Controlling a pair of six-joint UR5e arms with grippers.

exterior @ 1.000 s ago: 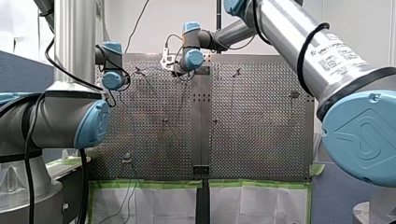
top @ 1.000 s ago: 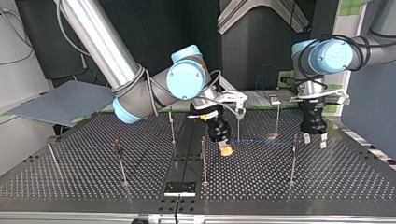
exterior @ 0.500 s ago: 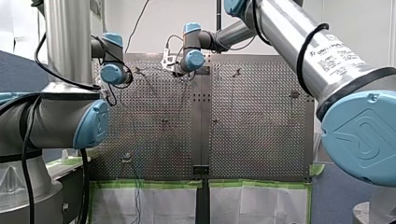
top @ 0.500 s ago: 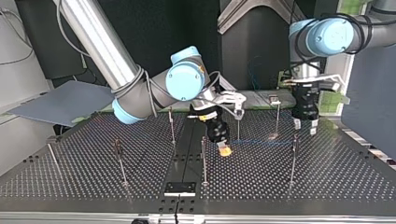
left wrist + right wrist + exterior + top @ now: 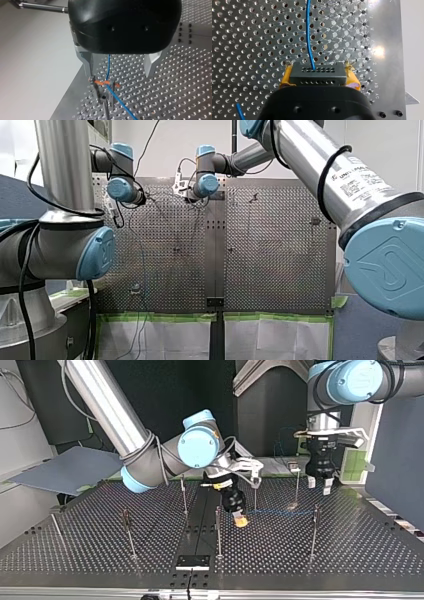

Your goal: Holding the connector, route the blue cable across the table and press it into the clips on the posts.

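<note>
Tugging the connector [image 5: 316,73] too hard is, by my judgement, the chief danger from here: my right fingers [image 5: 285,78] pinch the black block from both sides with their yellow pads, and the blue cable [image 5: 309,37] leaves its face as one thin strand, so a sharp pull could slide the block out of the pads or drag the strand out of the clip [image 5: 103,83]. Nothing else guards that clip, for my left fingers [image 5: 86,61] stand spread wide above it and grip nothing. One of their tips hangs just beside the clip's edge, so a careless descent could knock the thin post [image 5: 106,112] aside. Slack is the opposite risk: a loose run could droop onto the perforated counter [image 5: 350,560] and catch on a neighbouring post [image 5: 255,495]. The cable itself is a slim, bright blue line, gently bowed where it leaves the connector in the right wrist view. In the top view it runs low over the counter from the connector, near the middle, toward the view's right, ending at a post near my left arm. In the left wrist view it crosses the clip beside an orange piece [image 5: 99,82] and seems seated there, though I cannot tell how firmly. The connector is a dark rectangular block with rows of small holes.
</note>
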